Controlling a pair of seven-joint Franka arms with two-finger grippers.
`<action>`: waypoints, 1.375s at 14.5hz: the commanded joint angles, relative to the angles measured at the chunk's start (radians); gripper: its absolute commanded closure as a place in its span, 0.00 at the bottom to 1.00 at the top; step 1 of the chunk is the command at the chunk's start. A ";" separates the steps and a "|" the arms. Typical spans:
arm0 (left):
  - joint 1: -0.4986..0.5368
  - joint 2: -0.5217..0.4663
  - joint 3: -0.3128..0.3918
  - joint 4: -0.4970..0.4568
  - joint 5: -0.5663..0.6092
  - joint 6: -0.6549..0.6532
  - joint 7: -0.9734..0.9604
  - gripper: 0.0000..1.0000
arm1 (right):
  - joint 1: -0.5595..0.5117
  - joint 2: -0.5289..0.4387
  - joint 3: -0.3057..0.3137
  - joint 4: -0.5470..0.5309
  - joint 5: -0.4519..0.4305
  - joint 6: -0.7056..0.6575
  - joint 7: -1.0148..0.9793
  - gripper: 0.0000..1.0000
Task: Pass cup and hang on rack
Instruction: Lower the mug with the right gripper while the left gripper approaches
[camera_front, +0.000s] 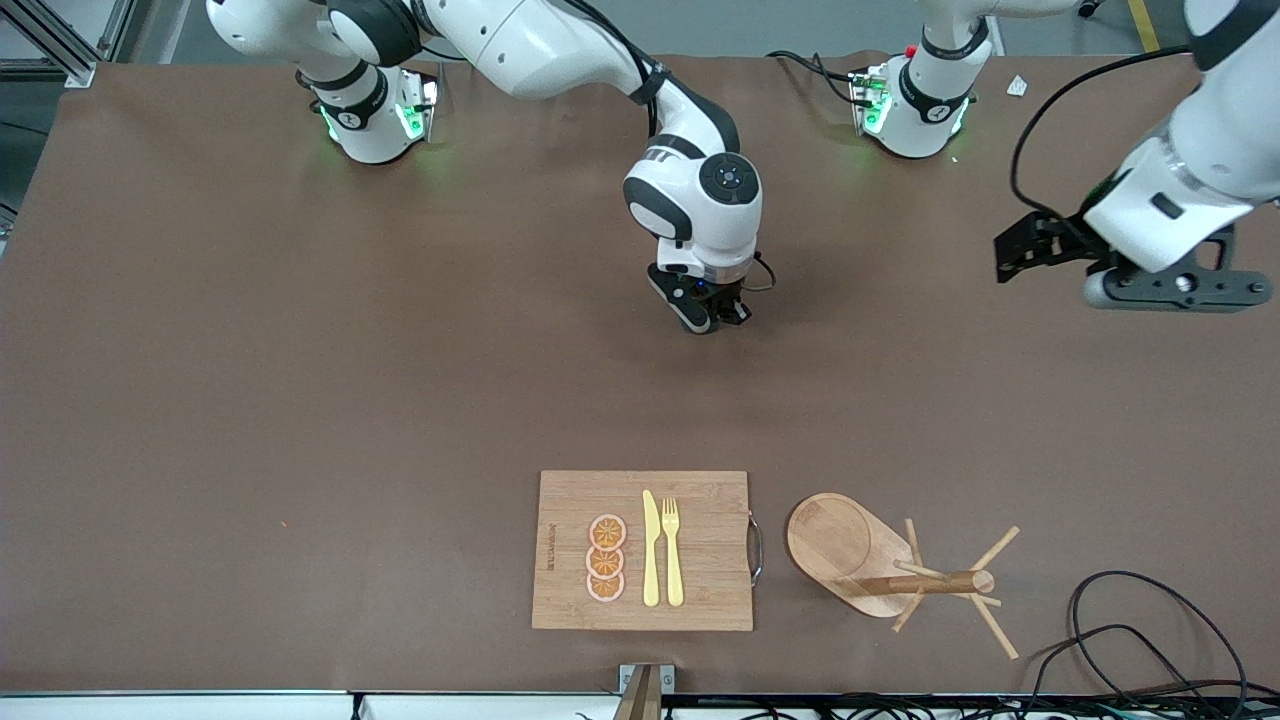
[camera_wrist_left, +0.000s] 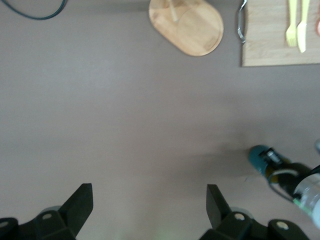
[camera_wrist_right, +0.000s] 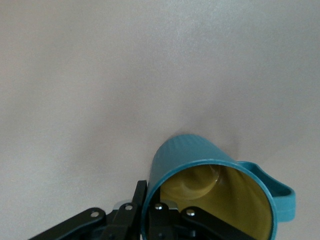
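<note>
Right pincer (camera_wrist_right: 150, 210) over mid-worktop (camera_front: 300, 400), clamped on rim of ribbed dark teal cup (camera_wrist_right: 210, 185) with yellow inside. Left pincer (camera_wrist_left: 150, 210) spread wide, empty, moving. Light wooden peg rack (camera_front: 880, 565) stands beside bamboo board (camera_front: 645, 550).

Cutting board (camera_front: 700, 500); knife (camera_front: 651, 550); fork (camera_front: 672, 555)
</note>
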 joint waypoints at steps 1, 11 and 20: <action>-0.012 0.060 -0.007 0.039 -0.004 0.038 -0.047 0.00 | -0.009 0.015 0.005 0.023 -0.007 -0.018 -0.031 0.25; -0.207 0.140 -0.017 0.054 0.004 0.127 -0.587 0.00 | -0.095 -0.118 0.014 0.030 0.010 -0.215 -0.130 0.00; -0.419 0.204 -0.017 -0.017 0.139 0.298 -1.059 0.00 | -0.267 -0.477 -0.002 -0.143 -0.016 -0.435 -0.827 0.00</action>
